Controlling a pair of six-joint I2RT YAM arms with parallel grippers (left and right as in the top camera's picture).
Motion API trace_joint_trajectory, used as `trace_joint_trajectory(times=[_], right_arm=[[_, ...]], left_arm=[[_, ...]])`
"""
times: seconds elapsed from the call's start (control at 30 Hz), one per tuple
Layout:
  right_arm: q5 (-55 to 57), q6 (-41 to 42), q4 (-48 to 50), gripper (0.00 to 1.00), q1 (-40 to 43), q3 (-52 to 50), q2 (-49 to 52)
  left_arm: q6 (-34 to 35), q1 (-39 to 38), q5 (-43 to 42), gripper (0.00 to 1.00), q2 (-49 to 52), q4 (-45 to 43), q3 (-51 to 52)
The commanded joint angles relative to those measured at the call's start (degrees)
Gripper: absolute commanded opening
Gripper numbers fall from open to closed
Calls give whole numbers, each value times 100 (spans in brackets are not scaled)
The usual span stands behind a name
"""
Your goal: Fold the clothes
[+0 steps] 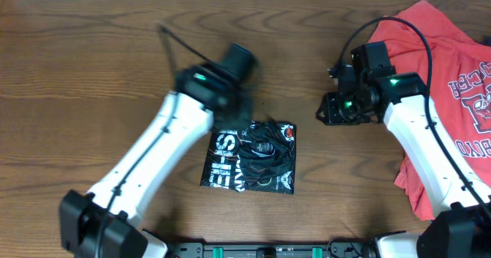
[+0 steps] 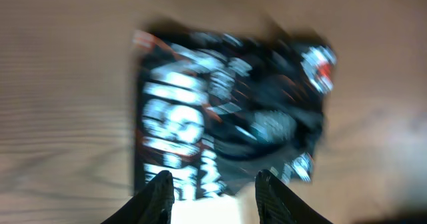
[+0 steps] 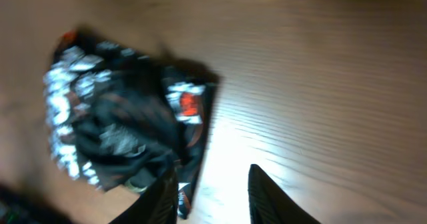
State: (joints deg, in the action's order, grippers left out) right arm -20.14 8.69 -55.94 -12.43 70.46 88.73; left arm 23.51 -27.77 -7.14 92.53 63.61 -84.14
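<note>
The black short-sleeved sports shirt, a folded rectangle of synthetic fabric with bold white lettering and thin orange-white lines, is lying flat on the brown wooden table. From the left wrist, the left gripper is holding its two dark fingers moderately apart, with nothing between them but pale bare wood. The shirt is spreading just ahead of the fingertips and reaching past both fingers to either side. That view is smeared, so it is not clear whether the tips are touching the cloth. From the right wrist, the right gripper is likewise showing a moderate empty gap over bare wood. The black shirt is sitting ahead of these fingers and off to the picture's left. Its nearest edge is running in behind the left-hand finger of that view, contact unclear, while the other finger is standing well clear of it. From overhead, the shirt is lying between the two grippers. The red cotton T-shirt with white lettering is lying rumpled behind the right gripper, on the side away from the black shirt, and the white right arm is crossing over it.
</note>
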Motion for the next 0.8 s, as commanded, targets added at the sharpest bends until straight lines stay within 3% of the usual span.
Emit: trace_joint_trajectory(times=[0.0, 0.17, 0.4, 0.47, 0.53, 0.6, 0.77], right_arm=[[-619, -520, 72, 37, -415, -94, 133], [-232, -487, 514, 41, -1266, -190, 599], [229, 2, 1169, 38, -2061, -190, 1628], [654, 393, 1239, 32, -2168, -190, 1867], [1152, 870, 1213, 12, -2194, -190, 2017], [1574, 1379, 1080, 1, -2164, -190, 2031], [1869, 1764, 992, 3, -1917, -188, 1700]], left_arm=[[-116, 520, 136, 42, -31, 28, -9], [-114, 885, 133, 42, 201, -46, 251], [-114, 868, 107, 46, 431, -669, 1021], [-116, 868, 9, 47, 496, -920, 1239], [-116, 868, -157, 47, 570, -1198, 1438], [-118, 857, -282, 47, 640, -1462, 1631], [-120, 750, -442, 47, 723, -2063, 2074]])
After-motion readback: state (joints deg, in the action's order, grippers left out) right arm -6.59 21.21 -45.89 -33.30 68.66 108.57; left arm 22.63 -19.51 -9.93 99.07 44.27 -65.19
